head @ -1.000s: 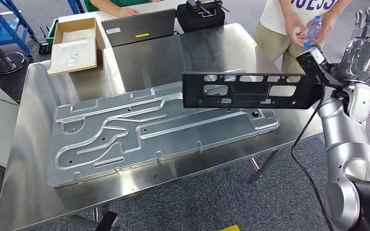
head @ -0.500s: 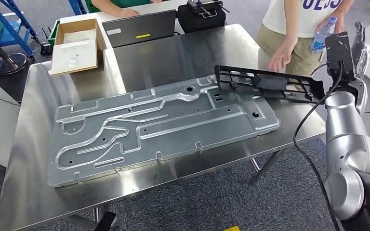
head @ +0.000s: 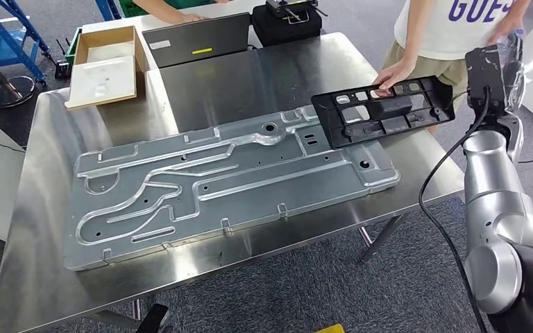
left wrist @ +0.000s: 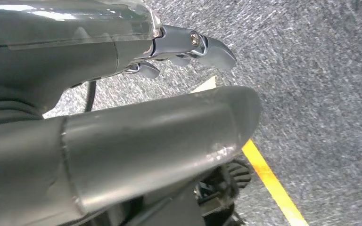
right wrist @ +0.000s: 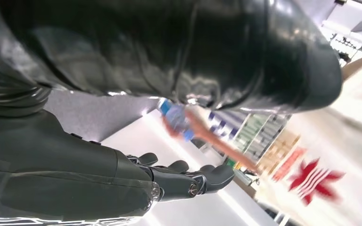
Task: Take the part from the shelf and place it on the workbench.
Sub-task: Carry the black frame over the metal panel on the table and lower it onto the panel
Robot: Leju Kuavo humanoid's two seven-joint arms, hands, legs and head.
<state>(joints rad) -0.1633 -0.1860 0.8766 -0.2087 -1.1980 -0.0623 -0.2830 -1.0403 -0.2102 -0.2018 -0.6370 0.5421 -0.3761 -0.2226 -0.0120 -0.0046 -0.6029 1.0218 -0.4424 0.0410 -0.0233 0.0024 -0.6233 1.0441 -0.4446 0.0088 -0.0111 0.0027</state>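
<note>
While the black part [head: 382, 111] lies at the far right corner of the big metal plate [head: 229, 180], a person's hand [head: 392, 72] touches the part's far edge. The part's left end is over the plate's corner. Its right end sticks out past the plate and the table's right edge. The part looks a bit tilted, and I cannot tell if it lies flat.

To the right of the plate, past the part, the robot's right hand [right wrist: 136, 181] is up in the air. It is apart from the part. Its fingers [right wrist: 202, 179] are stretched out and there is nothing in them. In the right wrist view, a blurry person behind the fingers holds a bottle [right wrist: 176, 120].

Away from the plate, the left hand [left wrist: 122, 42] hangs down over the grey carpet. Its fingers [left wrist: 212, 47] stick out and hold nothing. A yellow line [left wrist: 268, 179] runs on the floor under it.

Behind the plate, at the far side of the table, a grey laptop [head: 198, 38] stands. A black case [head: 284, 17] is just to its right. Behind the plate's left end sits an open box [head: 107, 62].
</note>
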